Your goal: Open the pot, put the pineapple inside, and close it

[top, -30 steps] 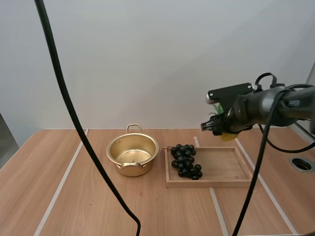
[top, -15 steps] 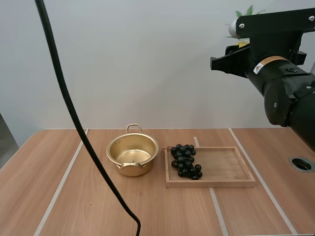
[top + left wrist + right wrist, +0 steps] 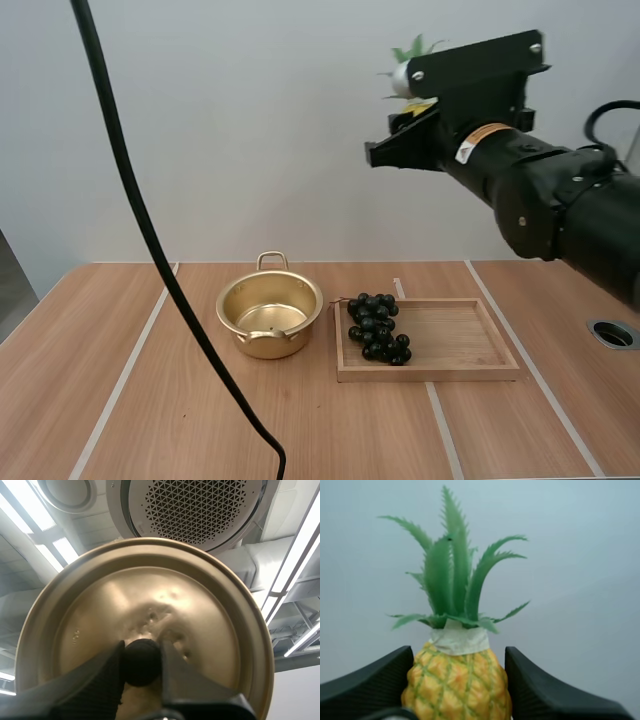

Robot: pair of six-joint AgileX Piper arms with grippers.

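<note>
The gold pot [image 3: 269, 315] stands open on the table, left of the wooden tray [image 3: 450, 340]. My right arm [image 3: 520, 180] hangs high above the tray. My right gripper [image 3: 459, 652] is shut on the pineapple [image 3: 456, 685], one finger against each side of its yellow body. The pineapple's green leaves [image 3: 415, 47] stick up past the wrist in the high view. My left gripper [image 3: 141, 662] is shut on the black knob [image 3: 141, 652] of the gold lid [image 3: 150, 595], and the lid's round face spreads out beyond the fingertips.
A bunch of dark grapes [image 3: 377, 326] lies at the left end of the tray, close to the pot. A round hole [image 3: 613, 334] sits in the table at the far right. White stripes run across the wooden tabletop.
My right arm has risen from just above the tray's far right corner to high over the table. It then swung left with the pineapple in its grip.
</note>
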